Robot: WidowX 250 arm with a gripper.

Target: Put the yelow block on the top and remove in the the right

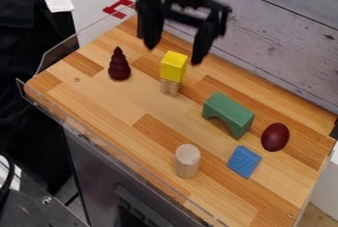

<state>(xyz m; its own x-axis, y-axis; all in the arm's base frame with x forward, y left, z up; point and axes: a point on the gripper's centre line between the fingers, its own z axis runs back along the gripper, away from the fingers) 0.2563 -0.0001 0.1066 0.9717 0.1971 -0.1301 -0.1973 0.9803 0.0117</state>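
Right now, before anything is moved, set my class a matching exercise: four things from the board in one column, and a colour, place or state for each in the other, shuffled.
Column 1
1. yellow block
2. green arch
3. egg
4. cylinder

Column 2
A. standing on end, in plain pale wood
B. resting on pale wooden supports, below the gripper
C. between the yellow block and the egg
D. dark red and rounded

Right pairs: 1-B, 2-C, 3-D, 4-A
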